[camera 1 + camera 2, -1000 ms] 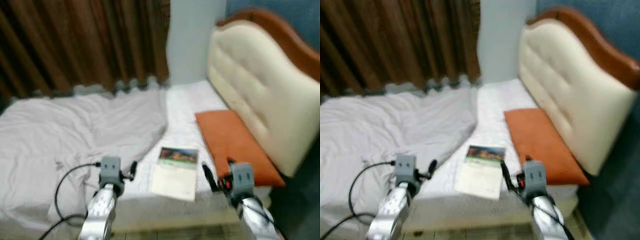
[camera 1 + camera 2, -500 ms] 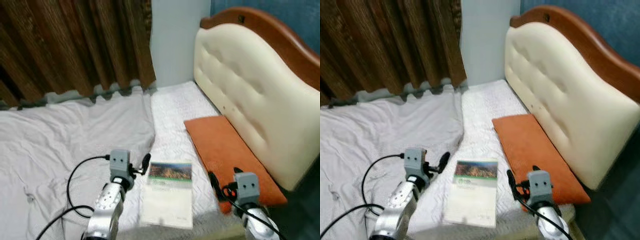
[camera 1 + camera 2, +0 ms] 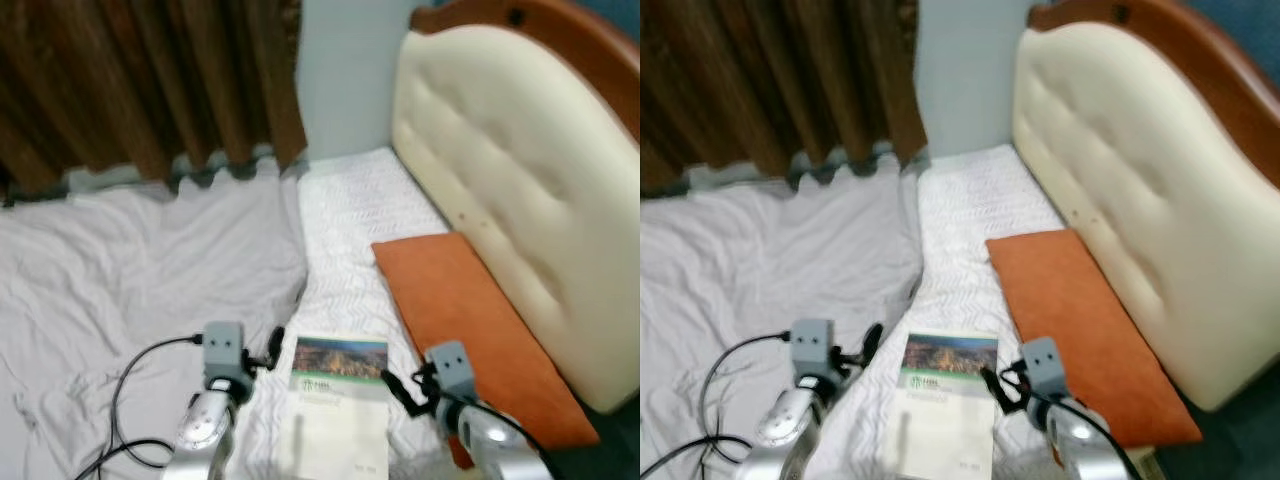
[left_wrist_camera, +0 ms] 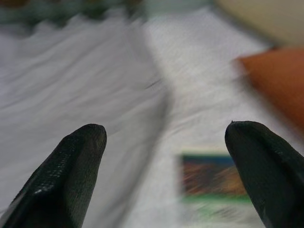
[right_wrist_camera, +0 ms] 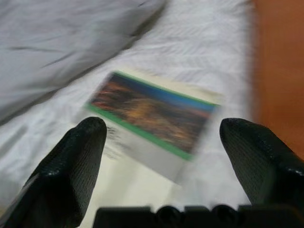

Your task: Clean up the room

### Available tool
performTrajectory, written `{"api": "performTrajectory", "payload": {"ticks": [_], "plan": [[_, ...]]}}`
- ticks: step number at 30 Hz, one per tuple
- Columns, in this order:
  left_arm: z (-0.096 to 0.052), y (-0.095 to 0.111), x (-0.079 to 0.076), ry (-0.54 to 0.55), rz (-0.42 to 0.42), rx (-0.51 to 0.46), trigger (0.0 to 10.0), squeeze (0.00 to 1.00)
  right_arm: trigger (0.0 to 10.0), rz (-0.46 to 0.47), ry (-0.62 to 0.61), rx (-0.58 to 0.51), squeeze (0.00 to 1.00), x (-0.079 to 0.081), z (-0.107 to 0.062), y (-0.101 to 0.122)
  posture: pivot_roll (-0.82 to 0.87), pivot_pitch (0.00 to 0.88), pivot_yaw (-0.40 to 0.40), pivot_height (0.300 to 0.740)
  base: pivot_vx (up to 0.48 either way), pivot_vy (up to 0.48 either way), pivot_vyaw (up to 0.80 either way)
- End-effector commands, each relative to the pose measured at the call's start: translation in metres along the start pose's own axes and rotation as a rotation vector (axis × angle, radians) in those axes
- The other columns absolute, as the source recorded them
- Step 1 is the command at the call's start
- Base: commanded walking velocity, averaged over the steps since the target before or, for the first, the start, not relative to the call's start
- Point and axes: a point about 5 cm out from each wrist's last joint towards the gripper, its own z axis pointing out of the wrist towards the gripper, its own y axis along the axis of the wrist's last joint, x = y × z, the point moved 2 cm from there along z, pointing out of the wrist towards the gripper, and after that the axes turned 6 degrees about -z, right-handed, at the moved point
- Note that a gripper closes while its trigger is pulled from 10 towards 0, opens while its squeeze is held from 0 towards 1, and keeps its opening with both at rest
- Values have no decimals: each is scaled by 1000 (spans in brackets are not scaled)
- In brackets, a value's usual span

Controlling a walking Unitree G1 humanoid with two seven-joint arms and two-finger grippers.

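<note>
One booklet (image 3: 338,400), one orange cushion (image 3: 470,320), one rumpled grey blanket (image 3: 130,270), one padded headboard (image 3: 510,180), one brown curtain (image 3: 140,80), two grippers, left gripper (image 4: 164,166), right gripper (image 5: 161,156)

— On the bed (image 3: 350,200)?
— White booklet (image 3: 335,405) with a landscape photo across its top, lying flat on the quilted mattress, just beside an orange pillow (image 3: 470,320) set against the cream padded headboard (image 3: 510,170).
— And left of that?
— Rumpled grey blanket (image 3: 140,270), brown curtains (image 3: 140,80) behind.
— Grippers?
— Left gripper (image 3: 275,345) over the blanket's edge, close to the booklet's top corner, black cable looping off its arm. Right gripper (image 3: 400,388) at the booklet's other side, between booklet and pillow. Fingers wide open on both.
</note>
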Motion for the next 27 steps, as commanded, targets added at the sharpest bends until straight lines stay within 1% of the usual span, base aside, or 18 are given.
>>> {"api": "performTrajectory", "payload": {"ticks": [1,3,4,5,7,8,9,10,11,13,14,16,17,20,21,22,25,27], "plan": [[-10,-1,14,-5,72,39,10000,0,10000,64,35,69,0,12,4,-18,51,284,48,740,0,0,0],[-15,5,17,-60,117,41,10000,0,10000,36,38,106,0,17,10,-24,88,332,52,740,0,0,0],[-20,9,15,-122,151,44,10000,0,10000,24,26,110,0,19,14,-23,124,393,67,740,0,0,0],[-26,10,11,-184,158,50,10000,0,10000,27,18,109,0,20,17,-23,145,416,74,740,0,0,0],[-38,5,2,-314,142,101,10000,0,10000,12,-3,104,0,23,23,-19,175,463,86,740,0,0,0],[-46,-4,0,-369,141,148,10000,0,10000,-12,-19,103,0,25,26,-17,179,475,89,740,0,0,0],[-52,-8,-1,-390,156,165,10000,0,10000,-21,-28,96,0,27,29,-15,188,520,97,740,0,0,0],[-52,-8,-1,-390,156,165,10000,0,10000,-21,-28,96,0,27,29,-15,188,520,97,740,0,0,0],[-57,-10,-2,-402,166,175,10000,0,10000,-21,-36,91,0,30,32,-13,188,538,104,740,0,0,0],[-75,-8,-3,-408,192,182,10000,0,10000,-48,-33,54,0,38,37,-4,190,585,116,740,0,0,0],[-75,-8,-3,-408,192,182,10000,0,10000,-48,-33,54,0,38,37,-4,190,585,116,740,0,0,0],[-89,-7,-8,-403,182,191,10000,0,10000,-66,-24,29,0,44,40,1,194,606,124,740,0,0,0],[-92,-9,-10,-406,178,194,10000,0,10000,-83,-25,19,0,46,42,4,194,606,124,740,0,0,0],[-117,-19,-27,-461,155,229,10000,0,10000,-103,-22,8,0,55,46,7,199,626,128,740,0,0,0],[-117,-19,-27,-461,155,229,10000,0,10000,-103,-22,8,0,55,46,7,199,626,128,740,0,0,0],[-131,-23,-31,-475,152,252,10000,0,10000,-113,-27,8,0,58,47,7,213,638,131,740,0,0,0],[-136,-24,-32,-473,160,260,10000,0,10000,-117,-32,6,0,59,47,8,215,639,132,740,0,0,0],[-146,-24,-31,-453,160,280,10000,0,10000,-139,-44,9,0,60,49,9,234,645,139,740,0,0,0]]}}
